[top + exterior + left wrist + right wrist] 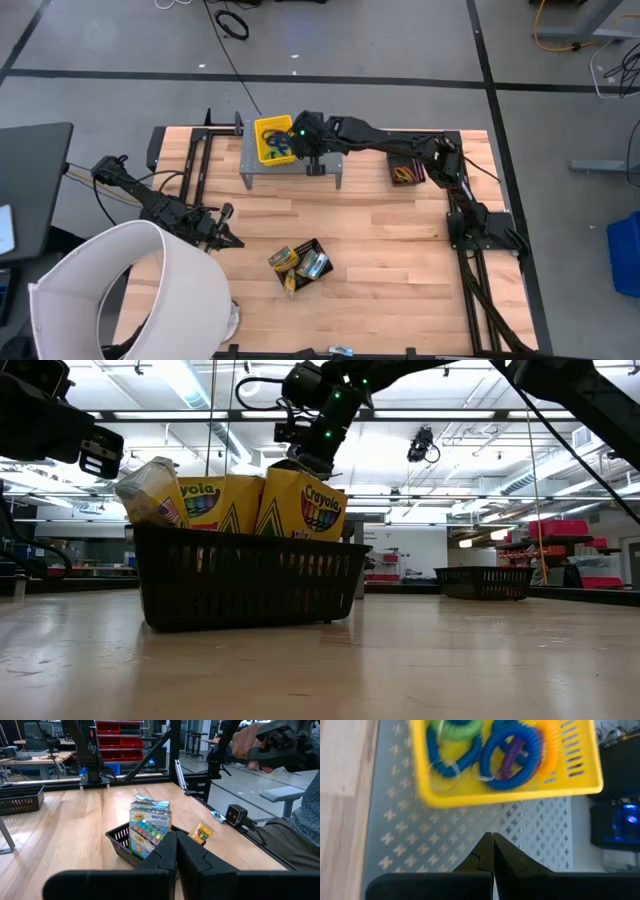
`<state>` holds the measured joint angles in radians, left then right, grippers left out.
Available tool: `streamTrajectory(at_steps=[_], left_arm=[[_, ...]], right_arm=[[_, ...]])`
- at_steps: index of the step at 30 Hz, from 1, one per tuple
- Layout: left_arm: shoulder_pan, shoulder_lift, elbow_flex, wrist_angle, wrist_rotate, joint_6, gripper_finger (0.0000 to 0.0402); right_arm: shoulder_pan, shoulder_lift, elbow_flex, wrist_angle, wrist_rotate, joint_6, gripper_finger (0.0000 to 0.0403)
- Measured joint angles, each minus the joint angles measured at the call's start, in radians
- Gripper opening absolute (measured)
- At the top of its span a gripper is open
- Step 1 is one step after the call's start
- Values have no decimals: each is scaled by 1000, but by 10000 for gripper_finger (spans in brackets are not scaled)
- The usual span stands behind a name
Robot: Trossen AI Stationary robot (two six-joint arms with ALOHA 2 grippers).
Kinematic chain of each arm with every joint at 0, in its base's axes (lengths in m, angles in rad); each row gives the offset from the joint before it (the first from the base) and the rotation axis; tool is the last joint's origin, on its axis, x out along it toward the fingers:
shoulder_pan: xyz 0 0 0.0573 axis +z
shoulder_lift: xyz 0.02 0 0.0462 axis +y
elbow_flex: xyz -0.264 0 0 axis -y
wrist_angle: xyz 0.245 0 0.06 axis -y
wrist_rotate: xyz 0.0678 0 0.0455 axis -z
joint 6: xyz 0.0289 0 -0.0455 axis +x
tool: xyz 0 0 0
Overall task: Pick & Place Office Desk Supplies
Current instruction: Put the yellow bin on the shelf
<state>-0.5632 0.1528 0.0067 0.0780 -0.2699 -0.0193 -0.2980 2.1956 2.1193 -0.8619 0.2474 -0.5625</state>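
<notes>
Loops — coiled elastic loops (507,755) are lying in yellow tray (272,140) at table's 12 o'clock | right gripper (492,851) is hovering beside tray, clenched, empty | left gripper (176,851) is waiting at 9 o'clock, clenched, empty | handling: probably light, springy, snag-prone; pinching one coil strand looks best

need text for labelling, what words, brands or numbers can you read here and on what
"Crayola" on the right crayon box in the black basket, low view.
"Crayola" on the middle crayon box beside it.
"100X" on the multicoloured packet in the left wrist view; its smaller print is too blurred to read.
The loose crayon box by the basket: print too small to read.
The yellow basket of elastic loops: no text.
</notes>
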Motion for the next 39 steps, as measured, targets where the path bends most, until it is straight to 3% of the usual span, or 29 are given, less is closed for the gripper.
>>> streamTrajectory(at_steps=[21,30,39], left_arm=[[0,0,0,0,0,-17,8],[0,0,0,0,-9,-16,8],[0,0,0,0,-18,-14,8]], right_arm=[[-6,24,0,140,-265,-95,0],[-27,24,0,145,-220,-89,0],[-32,24,0,231,-328,-117,0]])
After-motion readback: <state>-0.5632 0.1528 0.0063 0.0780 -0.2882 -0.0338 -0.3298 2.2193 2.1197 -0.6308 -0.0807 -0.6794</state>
